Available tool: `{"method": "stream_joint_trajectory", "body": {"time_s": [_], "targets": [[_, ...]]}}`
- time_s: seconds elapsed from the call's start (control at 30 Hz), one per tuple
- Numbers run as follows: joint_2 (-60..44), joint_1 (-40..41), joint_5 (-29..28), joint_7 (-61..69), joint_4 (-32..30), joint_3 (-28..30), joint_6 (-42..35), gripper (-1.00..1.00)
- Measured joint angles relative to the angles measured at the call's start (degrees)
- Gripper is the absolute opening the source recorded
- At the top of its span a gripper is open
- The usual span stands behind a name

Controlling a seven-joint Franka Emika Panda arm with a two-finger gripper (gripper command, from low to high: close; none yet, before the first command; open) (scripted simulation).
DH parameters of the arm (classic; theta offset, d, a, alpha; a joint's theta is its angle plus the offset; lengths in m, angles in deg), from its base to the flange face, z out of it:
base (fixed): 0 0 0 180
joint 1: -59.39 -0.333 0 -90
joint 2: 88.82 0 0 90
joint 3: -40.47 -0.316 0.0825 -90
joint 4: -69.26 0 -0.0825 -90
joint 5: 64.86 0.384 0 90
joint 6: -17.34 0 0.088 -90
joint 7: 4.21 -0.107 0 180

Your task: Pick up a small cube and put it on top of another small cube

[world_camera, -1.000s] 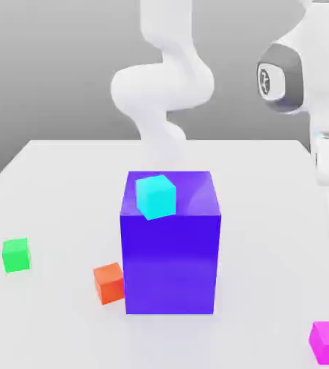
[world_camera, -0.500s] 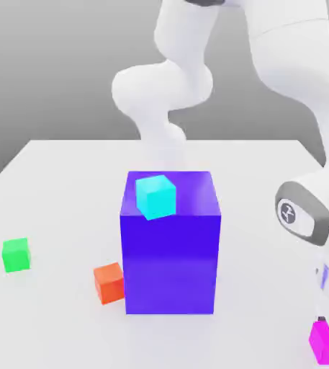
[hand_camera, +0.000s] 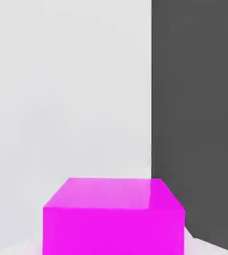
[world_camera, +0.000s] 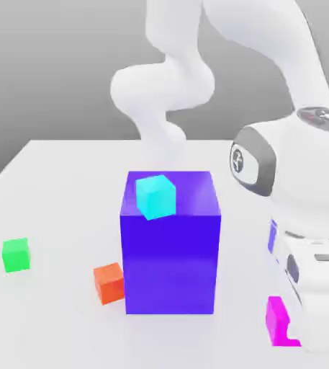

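Note:
The small magenta-pink cube (world_camera: 277,320) sits at the lower tip of my gripper (world_camera: 291,329), near the table's front on the exterior view's right. The hand covers part of the cube. My gripper is shut on it, and the cube looks slightly off the table. In the hand view the magenta cube (hand_camera: 113,216) is very close, with white table behind it. The small green cube (world_camera: 16,254) rests alone on the table at the exterior view's left, far from my gripper.
A big blue-violet block (world_camera: 170,259) stands mid-table between the two cubes, with a cyan small cube (world_camera: 156,195) on top. An orange-red small cube (world_camera: 109,282) lies against its lower left side. The white table (world_camera: 52,180) has open surface around the green cube.
The hand came down from high on the right onto the magenta cube and shut on it. The cube has since shifted left and slightly up with the hand.

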Motion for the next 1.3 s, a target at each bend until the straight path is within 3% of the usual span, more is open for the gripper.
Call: {"method": "stream_joint_trajectory", "body": {"time_s": [0.13, 0.3, 0.47, 0.53, 0.57, 0.77, 1.3], "targets": [[5.1, 6.1, -2.6, 9.6, -3.6, 5.2, -0.2, -1.00], [11.9, 21.3, -5.7, 26.9, -8.8, 13.5, 0.1, -1.00], [11.9, 46.8, -5.7, 26.9, -8.8, 14.9, -0.2, -1.00], [13.4, 55.0, -5.1, 36.4, -11.2, 14.7, 0.6, -1.00], [14.1, 54.7, -4.6, 41.1, -12.4, 14.6, 1.0, -1.00], [16.7, 38.1, -2.2, 71.0, -20.0, 28.8, 1.6, -1.00], [8.5, 35.6, 12.3, 86.4, -19.9, 27.8, 7.4, -1.00]]}}
